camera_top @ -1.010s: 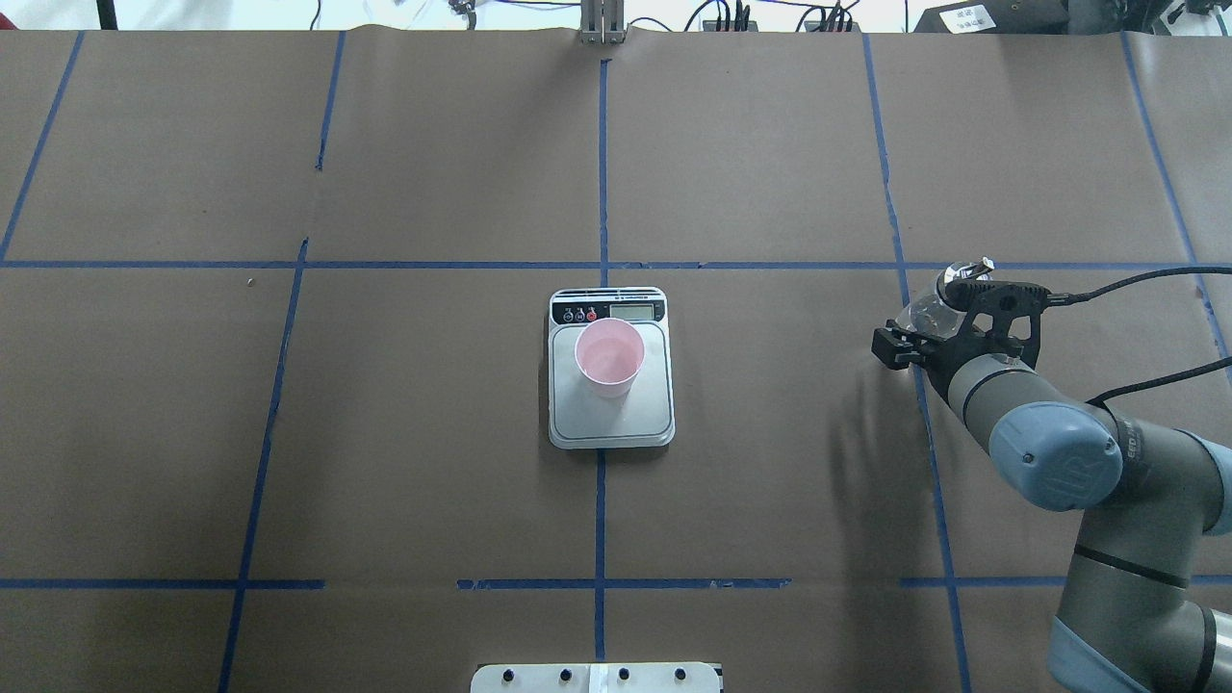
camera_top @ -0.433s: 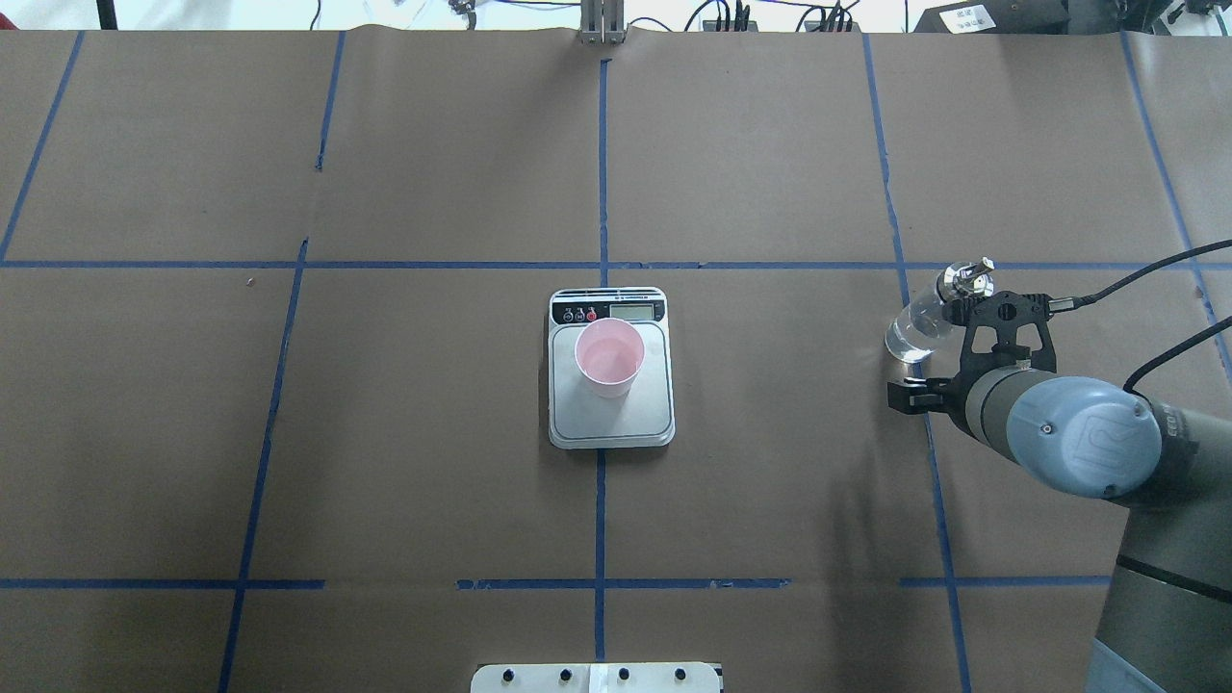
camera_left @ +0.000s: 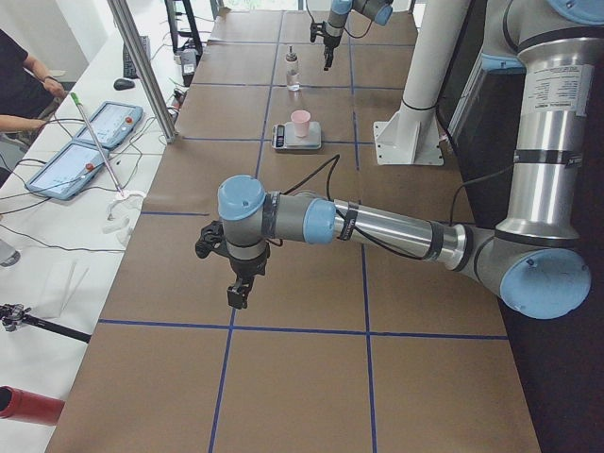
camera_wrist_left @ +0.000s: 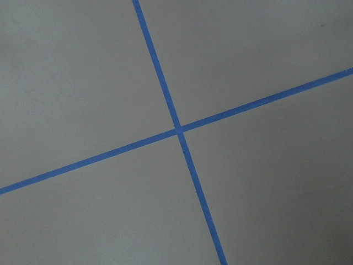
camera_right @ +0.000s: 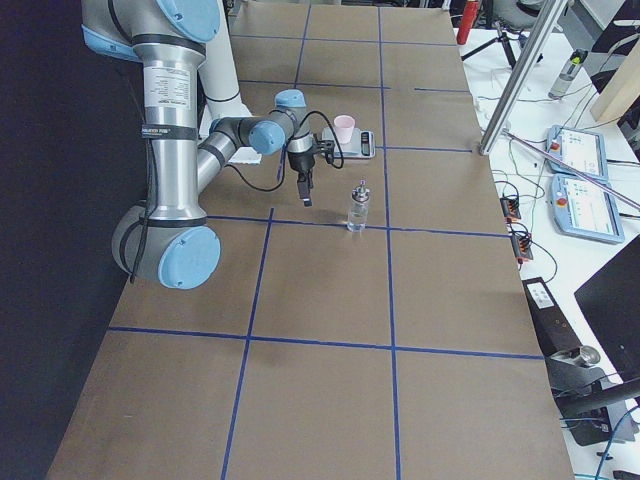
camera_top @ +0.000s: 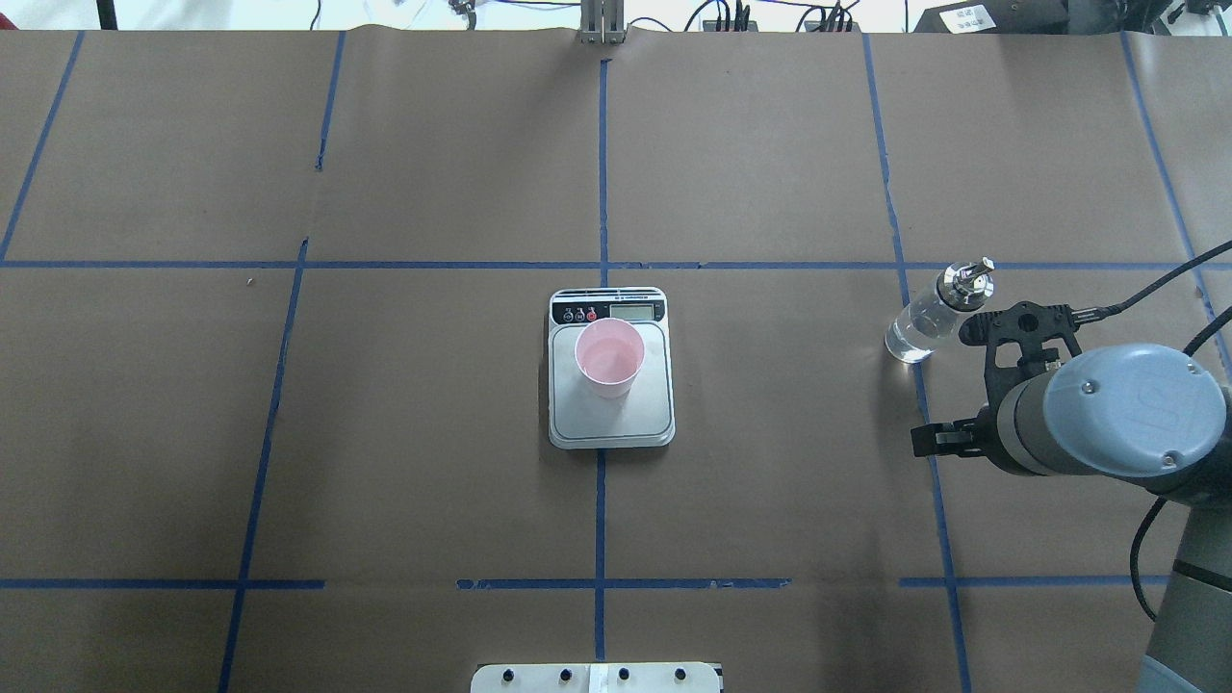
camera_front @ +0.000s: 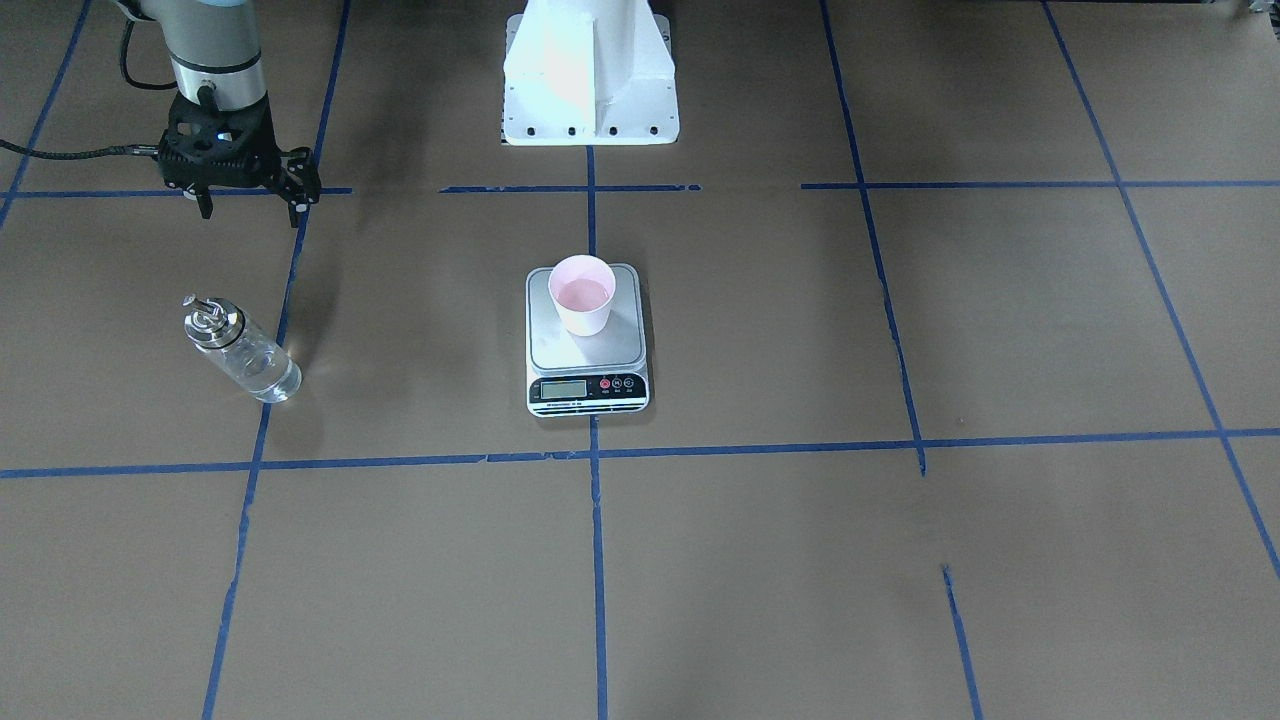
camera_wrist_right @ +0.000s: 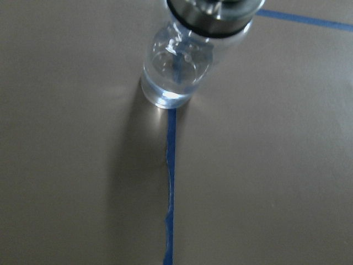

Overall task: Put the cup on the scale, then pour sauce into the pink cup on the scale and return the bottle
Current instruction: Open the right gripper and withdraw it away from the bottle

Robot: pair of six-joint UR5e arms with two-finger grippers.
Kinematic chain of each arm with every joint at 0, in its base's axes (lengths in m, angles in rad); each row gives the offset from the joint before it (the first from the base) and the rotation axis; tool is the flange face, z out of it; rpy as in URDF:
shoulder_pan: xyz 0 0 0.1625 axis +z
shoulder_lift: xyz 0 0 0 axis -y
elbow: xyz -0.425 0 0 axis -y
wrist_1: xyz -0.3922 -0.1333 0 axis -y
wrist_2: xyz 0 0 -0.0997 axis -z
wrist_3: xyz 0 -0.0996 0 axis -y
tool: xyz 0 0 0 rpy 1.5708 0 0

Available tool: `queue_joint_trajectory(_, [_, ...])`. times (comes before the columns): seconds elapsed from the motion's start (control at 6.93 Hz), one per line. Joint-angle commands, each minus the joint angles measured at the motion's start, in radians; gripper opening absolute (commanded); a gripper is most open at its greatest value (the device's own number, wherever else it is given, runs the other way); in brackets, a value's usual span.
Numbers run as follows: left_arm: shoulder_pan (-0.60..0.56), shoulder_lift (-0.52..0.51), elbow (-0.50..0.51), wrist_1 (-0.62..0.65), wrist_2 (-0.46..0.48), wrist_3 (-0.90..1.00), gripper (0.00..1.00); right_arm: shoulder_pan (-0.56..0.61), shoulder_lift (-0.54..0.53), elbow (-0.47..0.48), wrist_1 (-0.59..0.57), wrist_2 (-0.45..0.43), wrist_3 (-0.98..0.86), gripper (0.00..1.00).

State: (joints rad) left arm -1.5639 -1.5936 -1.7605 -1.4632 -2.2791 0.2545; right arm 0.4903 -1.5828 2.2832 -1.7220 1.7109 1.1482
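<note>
Overhead exterior view gives you the cup (camera_top: pixel 608 358) upright on the scale (camera_top: pixel 610 423), on the half of the steel platform nearest the display. Well apart from it, on the robot's right, the bottle (camera_top: pixel 929 313) stands upright on a blue tape line (camera_top: pixel 941 539), with nothing touching it. You can see its metal collar at the top edge of the right wrist-mounted view.

The right arm (camera_top: pixel 1107 414) hangs near the bottle, on the robot's side of it, with its wrist turned straight down. In the exterior front-facing view the right jaws are spread and empty, clear of the bottle. The left arm (camera_left: pixel 377 226) reaches out low and long in the exterior left view. Its wrist is bent down over a tape crossing (camera_wrist_left: pixel 179 130), far from the scale, and you cannot tell how the left jaws stand.

Brown paper gridded with blue tape covers the surface (camera_top: pixel 433 462). A white robot base (camera_front: pixel 590 75) sits at its edge, and two tablets (camera_left: pixel 90 146) lie on a white side bench (camera_left: pixel 57 236)
</note>
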Motion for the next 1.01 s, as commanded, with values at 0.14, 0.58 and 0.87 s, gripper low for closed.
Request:
queue_joint_trajectory(0.14, [-0.008, 0.003, -0.002, 0.0, 0.015, 0.003, 1.0, 0.211, -0.005, 0.091, -0.06, 0.307, -0.142, 1.0])
queue_joint_trajectory(0.58, [-0.01, 0.004, -0.008, 0.0, 0.015, 0.003, 1.0, 0.542, -0.01, 0.023, -0.096, 0.513, -0.577, 1.0])
queue_joint_trajectory(0.87, [-0.01, 0.009, -0.016, 0.0, 0.015, 0.003, 1.0, 0.748, -0.039, -0.112, -0.096, 0.57, -0.953, 1.0])
